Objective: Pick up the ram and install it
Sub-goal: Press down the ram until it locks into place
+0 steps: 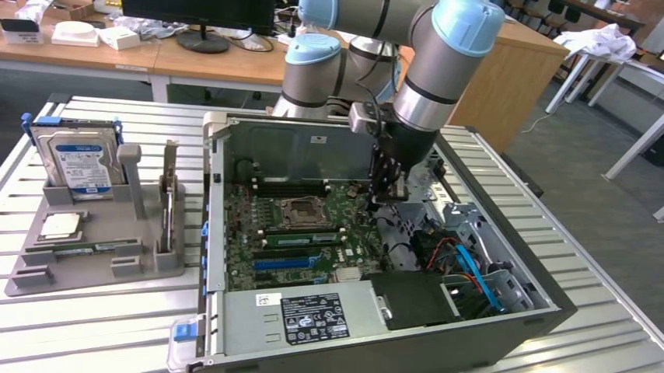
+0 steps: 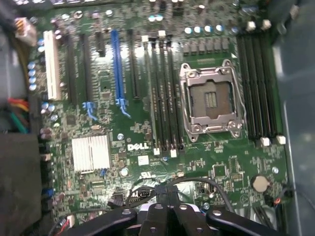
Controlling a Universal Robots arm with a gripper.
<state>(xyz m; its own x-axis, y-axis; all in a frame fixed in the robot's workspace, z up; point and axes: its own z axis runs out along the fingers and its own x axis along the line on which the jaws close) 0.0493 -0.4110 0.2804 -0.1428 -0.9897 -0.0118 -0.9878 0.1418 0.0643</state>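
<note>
Both fingers [image 2: 167, 216] closed, holding nothing

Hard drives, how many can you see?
1. The hard drive stands upright in the grey holder at the exterior view's left; others may hide inside the case.

Open computer case [image 1: 539, 307] lies on slatted table [image 1: 93, 326]. Motherboard [image 2: 123, 123] exposed; processor socket [image 2: 211, 101] empty. Grey holder [image 1: 83, 268] beside case carries upright hard drive [image 1: 78, 163] and processor chip [image 1: 61, 225].
</note>
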